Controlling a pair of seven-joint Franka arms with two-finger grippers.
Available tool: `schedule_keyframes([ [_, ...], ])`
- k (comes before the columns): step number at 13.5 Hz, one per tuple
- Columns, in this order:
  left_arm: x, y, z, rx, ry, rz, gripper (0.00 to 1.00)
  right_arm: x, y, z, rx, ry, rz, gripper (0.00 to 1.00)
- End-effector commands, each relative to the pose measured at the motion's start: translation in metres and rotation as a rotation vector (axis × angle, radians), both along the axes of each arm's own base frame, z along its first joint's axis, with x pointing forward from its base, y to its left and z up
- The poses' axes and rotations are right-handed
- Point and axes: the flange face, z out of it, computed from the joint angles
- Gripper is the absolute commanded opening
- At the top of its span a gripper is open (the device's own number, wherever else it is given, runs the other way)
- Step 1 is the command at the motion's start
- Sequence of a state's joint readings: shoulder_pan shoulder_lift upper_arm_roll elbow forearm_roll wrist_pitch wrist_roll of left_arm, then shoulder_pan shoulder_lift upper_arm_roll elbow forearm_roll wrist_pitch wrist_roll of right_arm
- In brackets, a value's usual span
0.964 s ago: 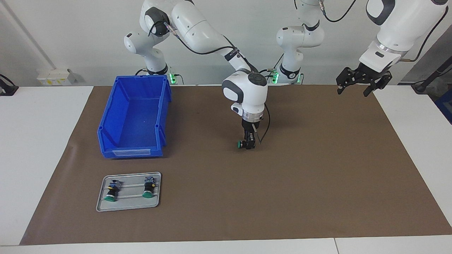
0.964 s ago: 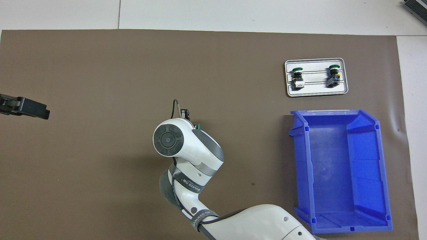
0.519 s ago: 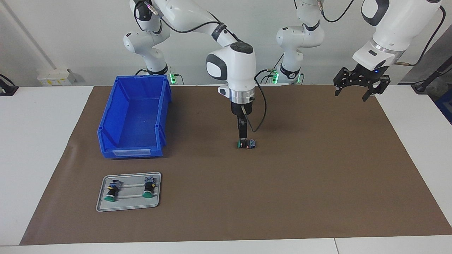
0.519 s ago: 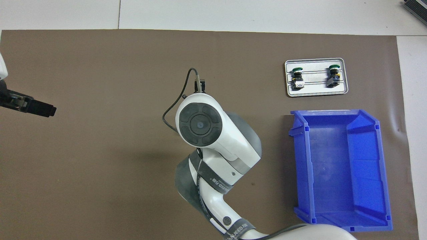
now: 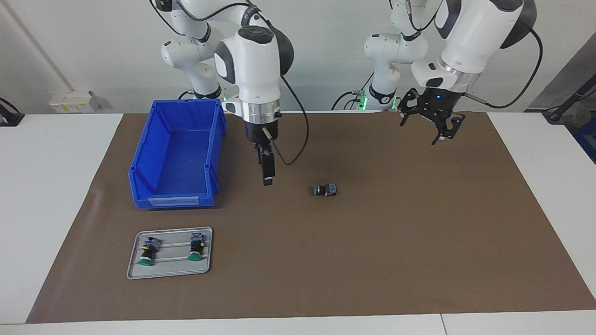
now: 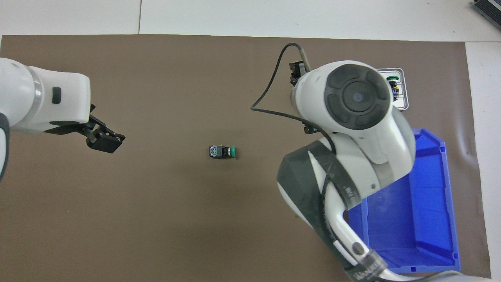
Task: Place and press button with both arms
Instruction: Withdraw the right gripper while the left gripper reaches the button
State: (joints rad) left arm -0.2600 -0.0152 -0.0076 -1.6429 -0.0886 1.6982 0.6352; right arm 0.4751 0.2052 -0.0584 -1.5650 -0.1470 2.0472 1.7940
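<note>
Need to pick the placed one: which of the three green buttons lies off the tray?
The button lying alone mid-mat; the other two buttons sit on the grey tray.

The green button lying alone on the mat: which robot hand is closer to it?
Right. The right gripper hangs high up but nearer the button; the left gripper is up farther off.

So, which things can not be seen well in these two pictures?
- Tray, overhead view: the right arm covers most of it; only one green cap shows.
- Blue bin, overhead view: that arm hides its end farther from the robots.
- Right gripper, overhead view: hidden under its own wrist.
- Button lying on the mat: any markings are too small to read in both views.
</note>
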Motion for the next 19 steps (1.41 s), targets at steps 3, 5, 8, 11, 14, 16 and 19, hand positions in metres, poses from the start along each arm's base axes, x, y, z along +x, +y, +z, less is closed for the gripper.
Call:
schedule_keyframes([
  [3,-0.005,-0.063,-0.029,-0.009,-0.031,-0.253,0.99,-0.013,-0.119,0.045,-0.055,0.071,0.283,1.0],
  [5,-0.001,-0.099,-0.057,-0.004,-0.02,-0.305,0.97,-0.016,-0.154,0.055,-0.114,0.102,0.452,1.0],
  [8,0.0,-0.146,-0.1,0.035,-0.063,-0.384,0.95,-0.028,-0.197,0.057,-0.189,0.204,0.777,1.0],
  [11,-0.005,-0.168,-0.153,0.05,-0.063,-0.417,0.91,-0.051,-0.255,0.068,-0.189,0.296,0.96,1.0],
  [14,-0.003,-0.201,-0.206,0.05,-0.06,-0.415,0.91,-0.062,-0.299,0.084,-0.224,0.272,1.109,1.0],
  [16,-0.003,-0.217,-0.245,0.107,-0.063,-0.454,0.91,-0.065,-0.311,0.092,-0.22,0.283,1.093,1.0],
  [19,-0.005,-0.226,-0.277,0.135,-0.076,-0.482,0.9,-0.059,-0.298,0.099,-0.23,0.279,1.115,1.0],
])
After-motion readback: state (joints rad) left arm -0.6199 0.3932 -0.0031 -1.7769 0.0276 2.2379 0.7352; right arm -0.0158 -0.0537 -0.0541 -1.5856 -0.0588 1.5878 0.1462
